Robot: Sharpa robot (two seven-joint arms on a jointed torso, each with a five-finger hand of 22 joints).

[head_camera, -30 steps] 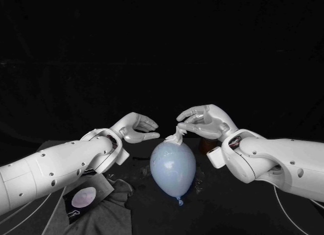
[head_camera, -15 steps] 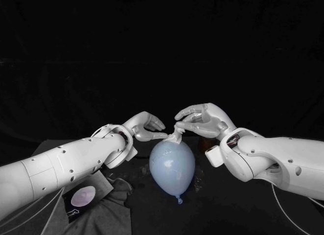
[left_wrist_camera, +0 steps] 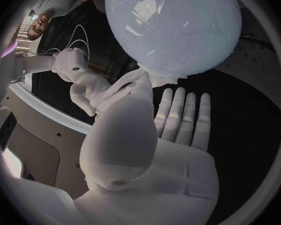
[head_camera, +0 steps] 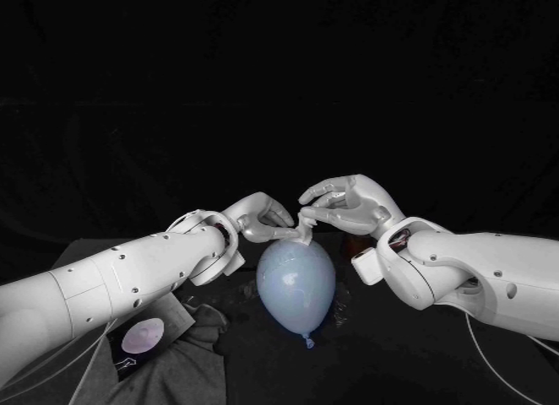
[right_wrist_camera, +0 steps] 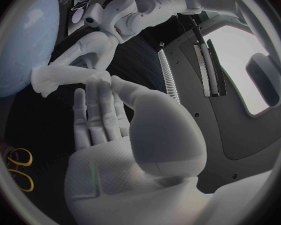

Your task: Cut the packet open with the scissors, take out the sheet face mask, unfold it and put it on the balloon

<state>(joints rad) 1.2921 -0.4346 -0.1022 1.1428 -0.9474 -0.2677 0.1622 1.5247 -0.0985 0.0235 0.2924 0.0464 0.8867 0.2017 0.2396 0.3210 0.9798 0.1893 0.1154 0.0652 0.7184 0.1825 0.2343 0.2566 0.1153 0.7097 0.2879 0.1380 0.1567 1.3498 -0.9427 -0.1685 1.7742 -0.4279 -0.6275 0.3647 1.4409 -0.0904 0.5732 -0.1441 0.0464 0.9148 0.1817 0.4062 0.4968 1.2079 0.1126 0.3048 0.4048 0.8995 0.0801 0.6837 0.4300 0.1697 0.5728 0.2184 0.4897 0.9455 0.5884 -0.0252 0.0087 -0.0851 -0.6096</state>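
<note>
On a black table [head_camera: 389, 359] the pale balloon [head_camera: 296, 283] lies centre; at its far end sits the bunched sheet face mask [head_camera: 305, 228], pinched by your right hand [head_camera: 347, 207]; your left hand [head_camera: 263, 221] reaches it, grip unclear; the mask is probably wet, limp and tearable, so take a free edge.

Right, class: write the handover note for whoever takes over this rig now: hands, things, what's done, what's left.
Right hand pinches the folded sheet mask over the far end of the balloon, which lies on the table.
Left hand is at the mask; grip unclear.
Scissors lie on the table.
Done: mask out.
Left: unfold it, lay it on the balloon.
</note>
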